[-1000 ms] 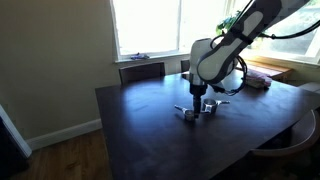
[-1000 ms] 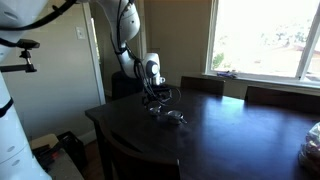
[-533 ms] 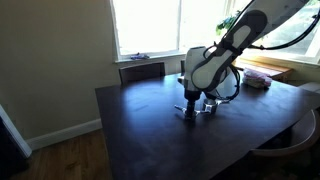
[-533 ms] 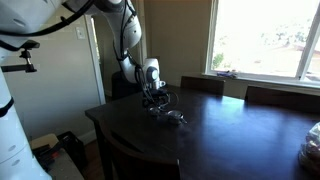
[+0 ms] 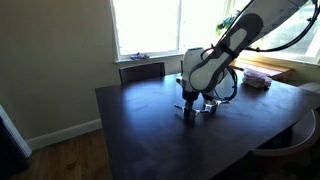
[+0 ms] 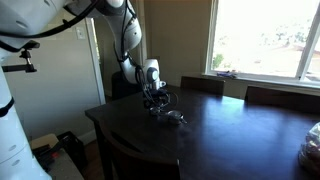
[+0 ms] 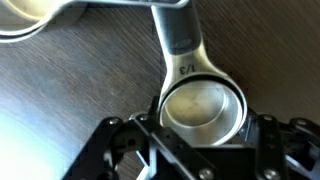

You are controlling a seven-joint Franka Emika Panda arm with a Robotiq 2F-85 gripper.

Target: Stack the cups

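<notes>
In the wrist view a shiny silver measuring cup (image 7: 203,108) marked 1/3 lies on the dark table, its straight handle (image 7: 180,45) running up and away. My gripper (image 7: 203,128) sits over its bowl with a jaw pressed against each side of the rim. Part of another silver cup (image 7: 30,14) shows at the top left corner. In both exterior views the gripper (image 5: 189,108) (image 6: 155,100) is down at the tabletop among the small cups (image 5: 207,107) (image 6: 174,117), which are tiny there.
The dark wooden table (image 5: 150,130) has chairs (image 5: 142,70) along its far side under the window. A pinkish flat object (image 5: 257,82) lies near the window edge. A small black camera bracket is clamped to the robot's white base, off the table.
The arm came down slightly and towards the cups, and the jaws closed in from wide open onto the cup's bowl.
</notes>
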